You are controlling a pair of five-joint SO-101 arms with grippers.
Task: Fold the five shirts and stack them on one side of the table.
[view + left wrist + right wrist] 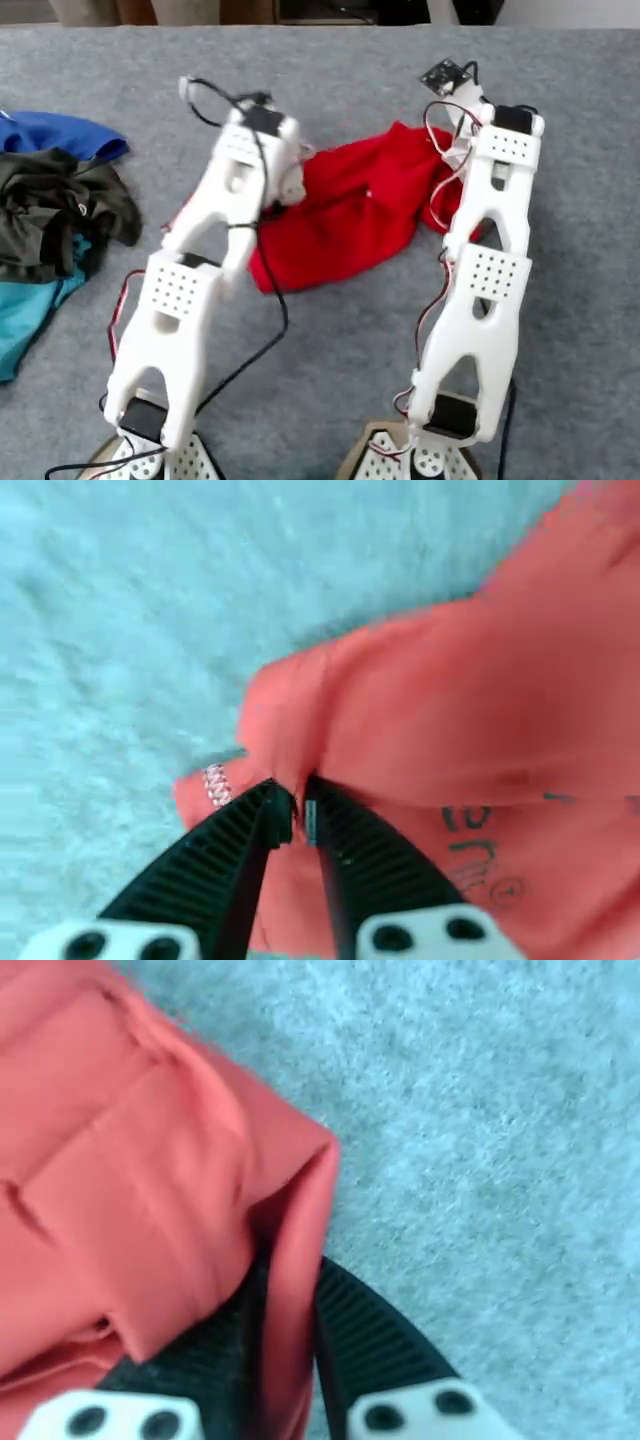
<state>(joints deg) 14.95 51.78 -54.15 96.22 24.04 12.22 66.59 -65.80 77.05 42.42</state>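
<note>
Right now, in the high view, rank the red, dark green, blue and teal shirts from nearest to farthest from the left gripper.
1. red shirt, mid-table, pinched in the left gripper.
2. dark green shirt, in the pile at the table's left.
3. blue shirt, in the same pile.
4. teal shirt, at the pile's near end.

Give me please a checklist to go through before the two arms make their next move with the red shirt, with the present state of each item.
1. Hold of the left gripper on the red shirt: ok, a fold is pinched between its tips.
2. Hold of the right gripper on the shirt: ok, an edge runs between its fingers.
3. Both hold matching corners: cannot tell.
4. Shirt spread flat on the table: not ok, it lies bunched.
5. The pile of other shirts lies apart from the red one: ok.
</note>
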